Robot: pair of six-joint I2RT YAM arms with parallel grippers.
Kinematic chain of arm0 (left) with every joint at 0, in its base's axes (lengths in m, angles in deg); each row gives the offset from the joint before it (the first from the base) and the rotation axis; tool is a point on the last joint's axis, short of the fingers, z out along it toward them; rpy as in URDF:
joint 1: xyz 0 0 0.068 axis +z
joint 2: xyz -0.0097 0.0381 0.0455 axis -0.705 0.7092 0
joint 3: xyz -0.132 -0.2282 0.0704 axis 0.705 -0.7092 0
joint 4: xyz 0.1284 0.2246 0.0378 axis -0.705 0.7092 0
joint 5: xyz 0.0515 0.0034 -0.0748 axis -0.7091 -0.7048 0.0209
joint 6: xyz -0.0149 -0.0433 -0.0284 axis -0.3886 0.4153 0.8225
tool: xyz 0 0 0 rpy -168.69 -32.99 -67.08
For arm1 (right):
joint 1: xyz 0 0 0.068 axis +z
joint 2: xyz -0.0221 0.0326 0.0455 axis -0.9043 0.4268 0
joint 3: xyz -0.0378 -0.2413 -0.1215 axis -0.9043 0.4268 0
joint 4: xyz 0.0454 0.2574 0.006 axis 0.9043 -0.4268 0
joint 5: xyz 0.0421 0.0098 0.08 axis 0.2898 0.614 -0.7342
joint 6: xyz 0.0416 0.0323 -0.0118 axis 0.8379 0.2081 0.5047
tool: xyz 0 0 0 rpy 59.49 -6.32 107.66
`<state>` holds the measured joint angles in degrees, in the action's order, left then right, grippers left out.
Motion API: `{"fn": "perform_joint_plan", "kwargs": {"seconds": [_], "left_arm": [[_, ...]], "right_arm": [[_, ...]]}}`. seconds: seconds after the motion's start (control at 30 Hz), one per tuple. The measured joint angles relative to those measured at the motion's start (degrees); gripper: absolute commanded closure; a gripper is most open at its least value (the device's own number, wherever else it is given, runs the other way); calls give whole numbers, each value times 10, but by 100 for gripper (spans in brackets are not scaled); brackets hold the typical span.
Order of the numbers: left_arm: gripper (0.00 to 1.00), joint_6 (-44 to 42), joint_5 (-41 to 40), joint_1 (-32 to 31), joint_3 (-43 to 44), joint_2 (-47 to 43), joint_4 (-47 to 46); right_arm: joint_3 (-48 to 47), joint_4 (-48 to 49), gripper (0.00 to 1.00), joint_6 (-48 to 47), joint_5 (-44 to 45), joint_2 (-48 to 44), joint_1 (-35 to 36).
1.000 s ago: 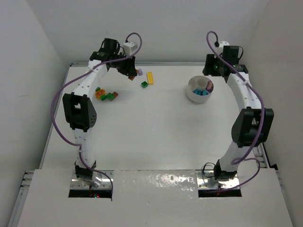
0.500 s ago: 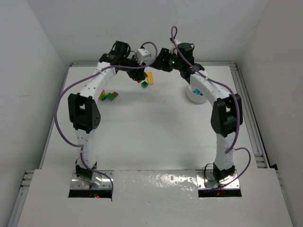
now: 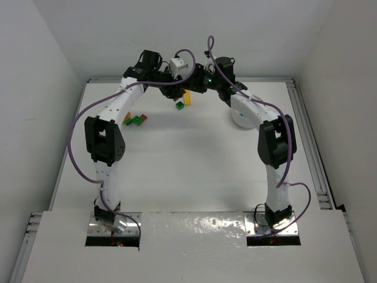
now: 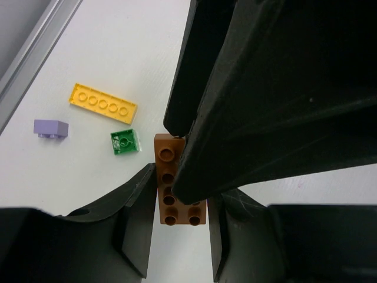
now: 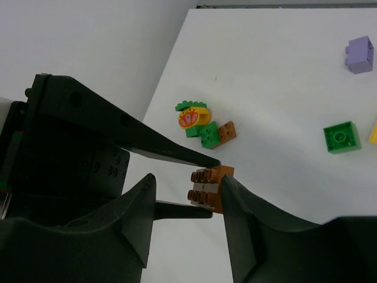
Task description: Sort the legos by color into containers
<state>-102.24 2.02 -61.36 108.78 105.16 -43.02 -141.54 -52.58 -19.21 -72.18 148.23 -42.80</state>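
- Left gripper [image 4: 178,203]: its fingers [image 4: 136,218] are pinched on the two long sides of a brown brick [image 4: 169,177]. The brick is gripped at its near end and its studded face is towards the left wrist camera.
- Right gripper [image 5: 188,178]: its fingers [image 5: 138,218] are spread and stand either side of the same brick. In the right wrist view one finger is right against the brick's edge. A clear gap shows between the brick and the other finger, so there is no grip.
- Brown brick: held off the surface, above the far middle of the table [image 3: 188,171], where the two grippers meet.
- Loose on the table below, in the left wrist view: a long yellow brick [image 4: 103,103], a small green brick [image 4: 125,141] just beside it, and a purple brick [image 4: 51,128] set apart from them.
- Further left: a cluster [image 5: 203,125] of green, yellow-orange and brown pieces, touching one another.
- White dish [image 3: 235,119]: at far right on the table, largely hidden by the right arm. Its contents cannot be told.
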Motion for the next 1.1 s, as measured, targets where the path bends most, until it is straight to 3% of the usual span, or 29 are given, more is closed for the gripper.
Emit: {"fn": "perform_joint_plan", "kwargs": {"seconds": [0.17,0.53,0.67,0.73,0.8,0.83,0.87,0.9,0.93,1.1], "left_arm": [[100,10,-4,1,0,0,3],[100,17,-4,1,0,0,9],[100,18,-5,0,0,0,11],[100,19,-8,0,0,0,12],[100,21,-11,0,0,0,12],[75,23,-12,-1,0,0,12],[56,23,-13,-2,0,0,12],[5,24,-13,-2,0,0,11],[0,21,-13,-2,0,0,9],[0,30,-16,-2,0,0,6]], "right_arm": [[0,6,58,2,-4,5,1],[0,-19,58,-24,1,23,2],[-3,-22,78,-24,-3,31,2],[-5,-21,98,-24,-9,31,5],[-6,-22,100,-17,-7,31,5],[-6,-24,100,-14,-7,31,4],[-6,-24,100,-14,-8,31,4],[-6,-25,100,-15,-8,31,4],[-5,-30,100,-27,-9,31,5],[25,-77,100,-85,34,16,2]]}}
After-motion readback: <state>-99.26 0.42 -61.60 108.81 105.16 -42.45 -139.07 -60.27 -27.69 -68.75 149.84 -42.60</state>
